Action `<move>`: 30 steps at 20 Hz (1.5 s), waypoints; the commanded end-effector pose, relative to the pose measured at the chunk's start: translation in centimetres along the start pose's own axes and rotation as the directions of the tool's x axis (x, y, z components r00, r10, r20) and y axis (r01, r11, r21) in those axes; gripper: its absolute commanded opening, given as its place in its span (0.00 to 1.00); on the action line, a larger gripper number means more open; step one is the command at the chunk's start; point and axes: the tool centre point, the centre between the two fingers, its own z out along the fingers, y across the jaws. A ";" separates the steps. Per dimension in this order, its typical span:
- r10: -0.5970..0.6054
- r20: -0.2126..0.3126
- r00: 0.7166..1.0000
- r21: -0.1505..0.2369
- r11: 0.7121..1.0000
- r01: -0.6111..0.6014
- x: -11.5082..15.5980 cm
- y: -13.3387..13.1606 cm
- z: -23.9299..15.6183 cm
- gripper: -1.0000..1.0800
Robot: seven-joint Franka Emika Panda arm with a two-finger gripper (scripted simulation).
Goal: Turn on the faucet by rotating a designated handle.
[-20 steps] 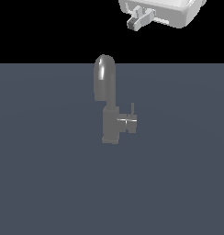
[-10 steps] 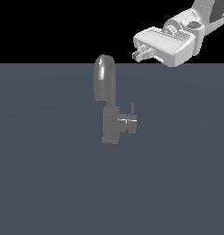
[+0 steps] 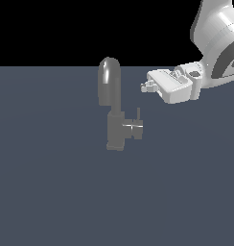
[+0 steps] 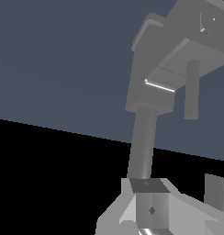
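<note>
The grey faucet (image 3: 115, 130) stands in the middle of the exterior view, with its arched spout (image 3: 109, 81) rising above the blocky body. The handle (image 3: 136, 126) sticks out toward the exterior view's right and ends in a thin upright lever. My white gripper (image 3: 147, 86) hangs above and slightly right of the handle, not touching it, with its fingers pointing at the spout. In the wrist view the faucet (image 4: 153, 87) and the lever (image 4: 192, 89) lie beyond my fingers (image 4: 148, 204), which are closed together and empty.
A flat dark grey floor (image 3: 52, 192) spreads all round the faucet. My white arm (image 3: 217, 43) comes in from the upper right of the exterior view.
My gripper has come down from the top edge of the exterior view to the level of the spout, closer to the handle. The faucet and handle have not moved.
</note>
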 end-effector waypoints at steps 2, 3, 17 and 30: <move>0.068 0.066 0.995 0.071 0.995 -0.073 2.6 0.1 0.5 0.00; 0.084 0.083 0.993 0.088 0.992 -0.091 3.2 0.2 0.7 0.00; 0.183 0.206 0.961 0.191 0.956 -0.223 7.5 0.8 2.3 0.00; 0.182 0.205 0.962 0.190 0.956 -0.222 6.6 2.7 2.6 0.00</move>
